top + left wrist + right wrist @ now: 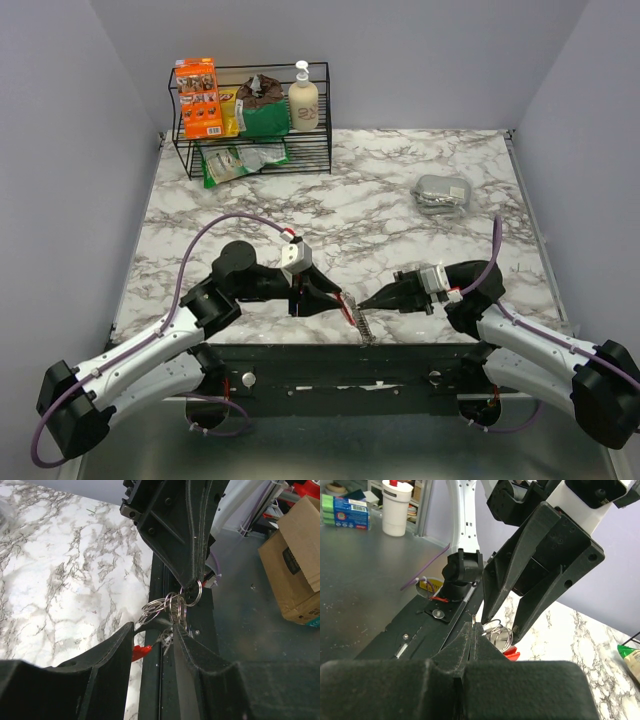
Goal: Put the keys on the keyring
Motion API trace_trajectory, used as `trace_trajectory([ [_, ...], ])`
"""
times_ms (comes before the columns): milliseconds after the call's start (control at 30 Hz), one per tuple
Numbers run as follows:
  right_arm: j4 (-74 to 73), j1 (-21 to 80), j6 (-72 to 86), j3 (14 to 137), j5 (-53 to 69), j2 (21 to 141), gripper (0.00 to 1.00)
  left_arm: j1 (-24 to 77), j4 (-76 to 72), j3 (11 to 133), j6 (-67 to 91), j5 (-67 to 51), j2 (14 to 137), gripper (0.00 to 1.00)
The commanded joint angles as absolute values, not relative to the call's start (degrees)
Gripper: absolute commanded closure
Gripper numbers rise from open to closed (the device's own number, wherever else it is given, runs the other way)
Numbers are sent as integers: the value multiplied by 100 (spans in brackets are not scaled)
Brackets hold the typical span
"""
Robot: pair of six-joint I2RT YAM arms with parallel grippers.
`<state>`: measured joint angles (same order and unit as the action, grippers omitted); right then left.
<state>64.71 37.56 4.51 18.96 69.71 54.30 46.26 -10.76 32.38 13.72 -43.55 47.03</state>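
At the near edge of the counter, the left fingers were parted around the red-and-gray keyring, while the right fingers, pressed together, nipped one of its silver rings.

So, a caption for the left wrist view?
Black right gripper pinches a silver split ring above the left gripper, beside the marble table.

A robot lab booth: plain gray walls enclose a marble-print table.
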Motion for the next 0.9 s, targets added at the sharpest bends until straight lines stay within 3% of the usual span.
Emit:
trace_trajectory([
  [0, 6812, 3788, 439, 1819, 7093, 5353, 99, 4658, -914, 3305, 1073, -4000, 4457, 55],
  [267, 6838, 3788, 475, 1828, 7119, 5370, 99, 4658, -1099, 2988, 668, -3243, 4069, 57],
  [867, 6855, 3788, 554, 1890, 7189, 5414, 99, 4658, -1345, 3190, 527, -3771, 4685, 52],
])
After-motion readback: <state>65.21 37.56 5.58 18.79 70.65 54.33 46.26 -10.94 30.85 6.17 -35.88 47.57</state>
